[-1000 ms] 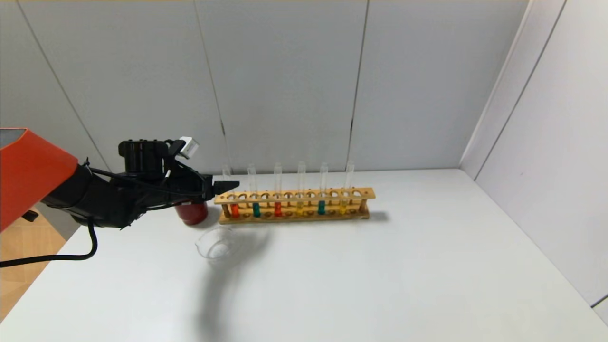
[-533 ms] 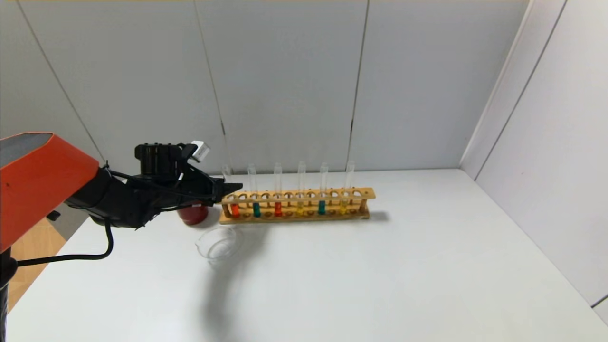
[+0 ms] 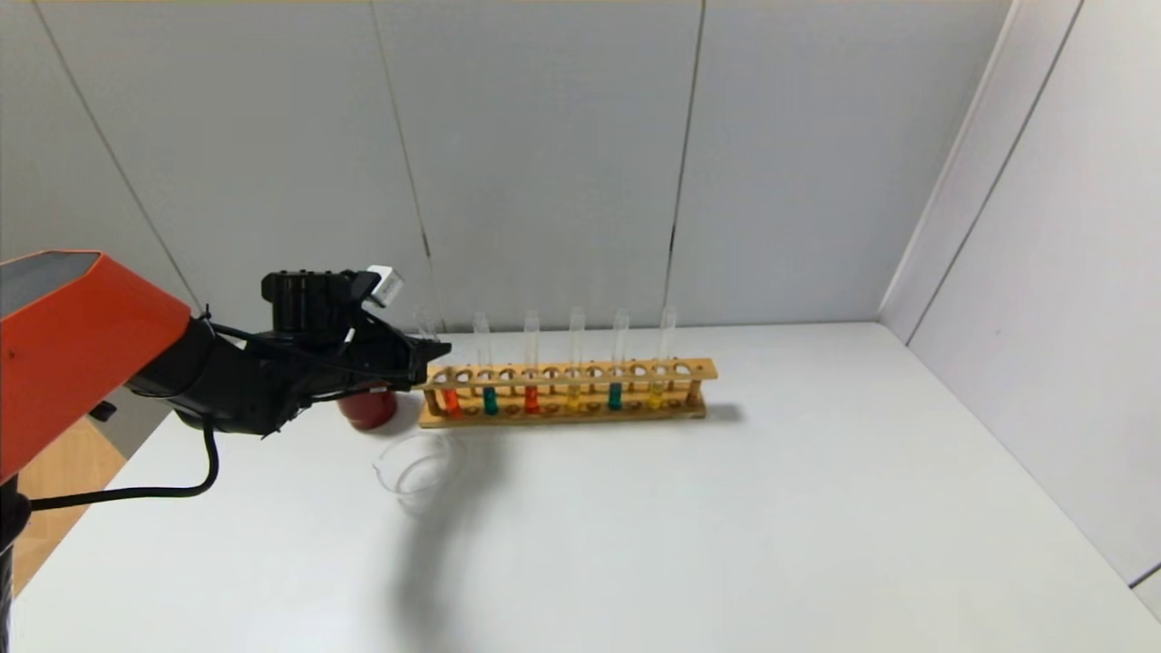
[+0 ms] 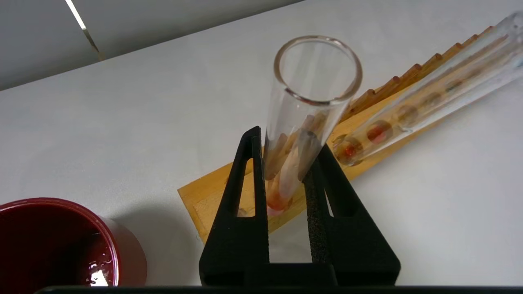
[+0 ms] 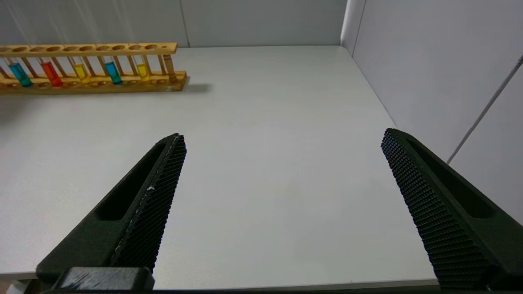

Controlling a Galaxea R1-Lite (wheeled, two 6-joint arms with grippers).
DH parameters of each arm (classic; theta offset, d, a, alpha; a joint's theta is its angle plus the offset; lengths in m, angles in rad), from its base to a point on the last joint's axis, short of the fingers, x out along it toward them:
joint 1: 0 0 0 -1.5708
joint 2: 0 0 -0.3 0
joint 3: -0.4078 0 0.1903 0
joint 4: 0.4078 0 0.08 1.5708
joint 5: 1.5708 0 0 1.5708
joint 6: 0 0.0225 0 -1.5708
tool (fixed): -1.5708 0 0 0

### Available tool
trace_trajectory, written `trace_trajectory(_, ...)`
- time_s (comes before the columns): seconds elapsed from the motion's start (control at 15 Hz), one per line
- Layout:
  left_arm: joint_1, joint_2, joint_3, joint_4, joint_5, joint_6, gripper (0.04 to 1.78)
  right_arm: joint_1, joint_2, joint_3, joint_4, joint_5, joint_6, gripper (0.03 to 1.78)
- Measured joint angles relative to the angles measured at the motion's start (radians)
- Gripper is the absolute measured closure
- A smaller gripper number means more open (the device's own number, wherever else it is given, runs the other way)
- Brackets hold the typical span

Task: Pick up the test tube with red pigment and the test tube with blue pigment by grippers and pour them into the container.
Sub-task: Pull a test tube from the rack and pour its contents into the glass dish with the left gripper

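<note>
A wooden rack (image 3: 689, 370) holds several tubes. My left gripper (image 3: 437, 350) is shut on the leftmost test tube with red pigment (image 3: 450, 401), just above the rack's top bar. The tube leans with its mouth toward the arm. In the left wrist view the gripper (image 4: 288, 141) has its fingers on both sides of this tube (image 4: 314, 81). A second red tube (image 3: 531, 399) and two test tubes with blue pigment (image 3: 490, 400) (image 3: 614, 395) stand in the rack. The clear container (image 3: 417, 467) sits in front of the rack's left end. My right gripper (image 5: 284, 136) is open over bare table, outside the head view.
A dark red cup (image 3: 367, 408) stands left of the rack, under my left arm, and it also shows in the left wrist view (image 4: 53, 245). Two yellow-liquid tubes (image 3: 572, 397) are in the rack. Walls close the back and the right side.
My left gripper moved right to the rack's left end and closed round the leftmost red tube. That tube now leans left instead of standing upright.
</note>
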Motion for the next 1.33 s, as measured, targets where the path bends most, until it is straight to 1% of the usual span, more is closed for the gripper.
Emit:
trace_trajectory(0.2,-0.006,-0.033,-0.017,0.002,0.029,0.000,1.51,0.000,0.000,0.000,0.000,-0.001,0.000,0.06)
trace_trajectory(0.4,-0.010,-0.084,-0.093,0.035,0.083,0.001,1.51,0.000,0.000,0.000,0.000,0.000,0.000,0.06)
trace_trajectory(0.6,-0.007,-0.160,-0.187,0.155,0.131,0.003,1.51,0.000,0.000,0.000,0.000,0.000,0.000,0.06)
trace_trajectory(0.8,0.017,-0.265,-0.223,0.264,0.156,0.050,1.51,0.000,0.000,0.000,0.000,0.000,0.000,0.06)
trace_trajectory(0.87,0.029,-0.304,-0.216,0.290,0.158,0.071,1.51,0.000,0.000,0.000,0.000,0.000,0.000,0.06)
trace_trajectory(1.0,0.046,-0.392,-0.157,0.335,0.159,0.099,1.51,0.000,0.000,0.000,0.000,0.000,0.000,0.06)
trace_trajectory(1.2,0.068,-0.527,0.011,0.353,0.161,0.160,1.51,0.000,0.000,0.000,0.000,0.000,0.000,0.06)
trace_trajectory(1.33,0.074,-0.595,0.136,0.338,0.161,0.183,1.51,0.000,0.000,0.000,0.000,0.000,0.000,0.06)
